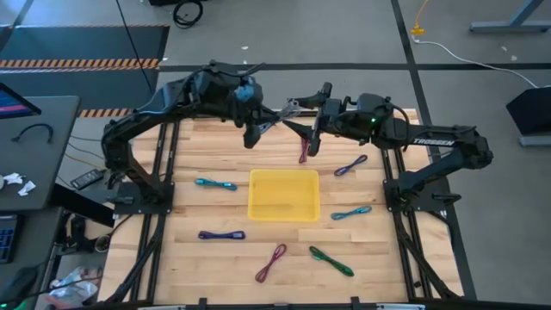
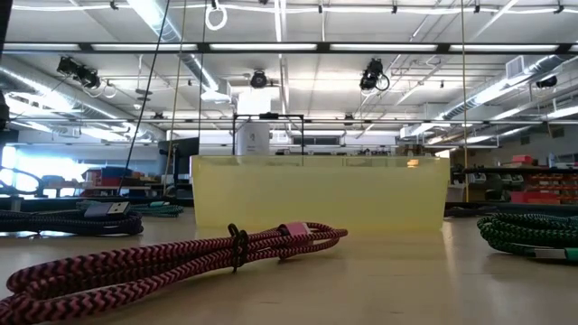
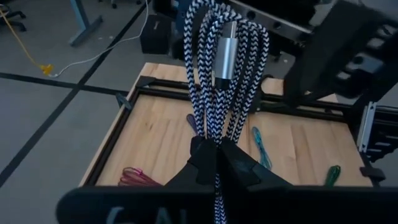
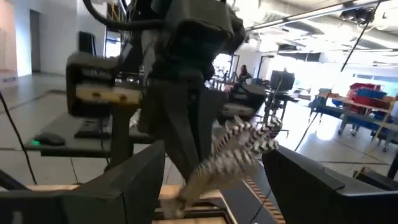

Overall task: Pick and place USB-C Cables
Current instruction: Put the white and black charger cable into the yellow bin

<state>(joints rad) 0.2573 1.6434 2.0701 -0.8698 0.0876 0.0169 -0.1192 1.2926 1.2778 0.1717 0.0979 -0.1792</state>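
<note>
Holding a black-and-white braided cable (image 3: 225, 81) aloft, your left tool (image 3: 216, 163) has its fingers pressed together on the bundle's lower end, with the silver plug and loops standing free above the pinch. From overhead, that left tool (image 1: 255, 131) hangs beyond the far edge of the yellow tray (image 1: 283, 195), over the back of the counter (image 1: 198, 258). Your right tool (image 1: 312, 138) sits just beside it, also beyond the tray's far edge, with its fingers spread wide and the cable's loops reaching in between them; its own camera looks straight at the left tool and the dangling cable (image 4: 239, 155).

This could be the carry step, or a hand-over between the arms, since the spread tool faces the bundle so closely. I cannot tell which you intend.

The other cables lie loose on the counter around the tray: a maroon one (image 1: 304, 152) just beyond its far edge, a purple one (image 1: 350, 164) off its far right corner, teal ones to its left (image 1: 214, 183) and right (image 1: 350, 213), and a dark purple (image 1: 221, 235), a magenta (image 1: 270, 263) and a green (image 1: 331, 261) on its near side. The tray appears to hold none yet.

If a hand-over is the goal, your next move calls for closing the right tool on the bundle, then opening the left one to let go.
</note>
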